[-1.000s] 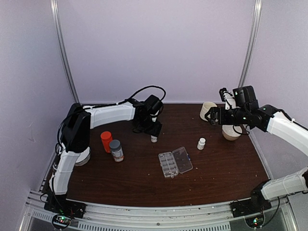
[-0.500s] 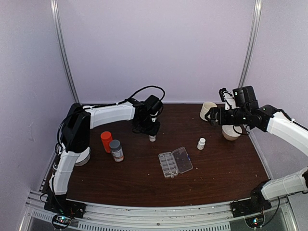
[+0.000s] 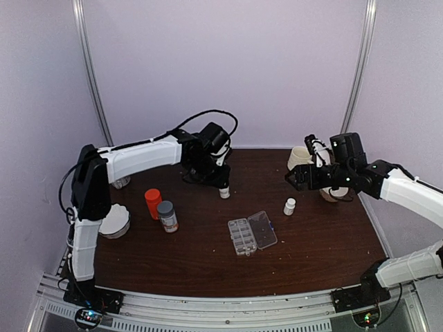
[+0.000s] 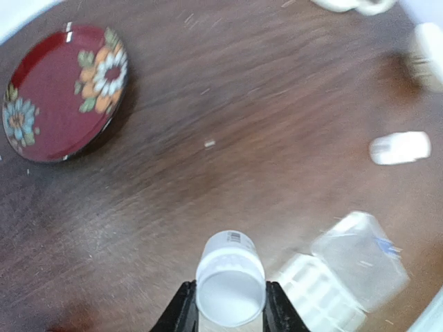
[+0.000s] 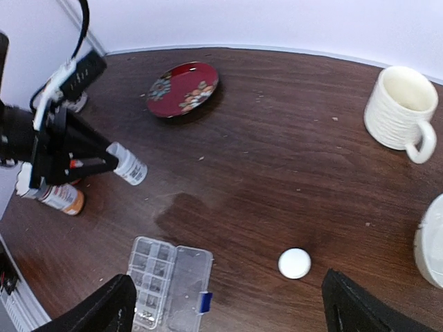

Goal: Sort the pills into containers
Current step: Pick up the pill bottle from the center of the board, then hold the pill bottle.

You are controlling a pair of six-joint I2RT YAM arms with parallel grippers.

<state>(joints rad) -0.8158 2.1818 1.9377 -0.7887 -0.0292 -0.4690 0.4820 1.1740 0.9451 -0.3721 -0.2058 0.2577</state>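
One white bottle is pinched by the left hand; the right hand is spread above the desk.

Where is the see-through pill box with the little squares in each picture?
Top external: the flat clear plastic organizer box lies open near the table's middle.
Left wrist: bottom right, beside the white bottle clamped in the left gripper.
Right wrist: bottom left, lid open.
Shared landmark: the small loose white bottle on the table near the box, in all three views.
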